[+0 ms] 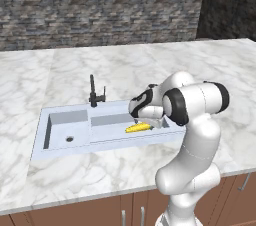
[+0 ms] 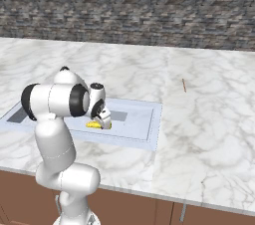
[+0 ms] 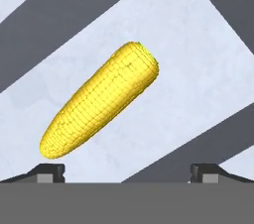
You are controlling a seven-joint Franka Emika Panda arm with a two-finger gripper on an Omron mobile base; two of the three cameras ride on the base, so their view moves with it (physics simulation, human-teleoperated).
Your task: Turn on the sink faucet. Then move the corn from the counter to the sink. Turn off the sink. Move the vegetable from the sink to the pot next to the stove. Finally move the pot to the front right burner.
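Below the released gripper (image 3: 127, 171), the corn (image 3: 99, 100) lies on the sink (image 1: 60, 145) floor. Its long axis runs diagonally across the line between the fingertips, so the hand probably needs a turn.

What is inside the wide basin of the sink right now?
The corn lies on the floor of the wide compartment of the sink, with the open gripper just above it, not touching. The arm covers the right part of that basin, and its drain is not visible.
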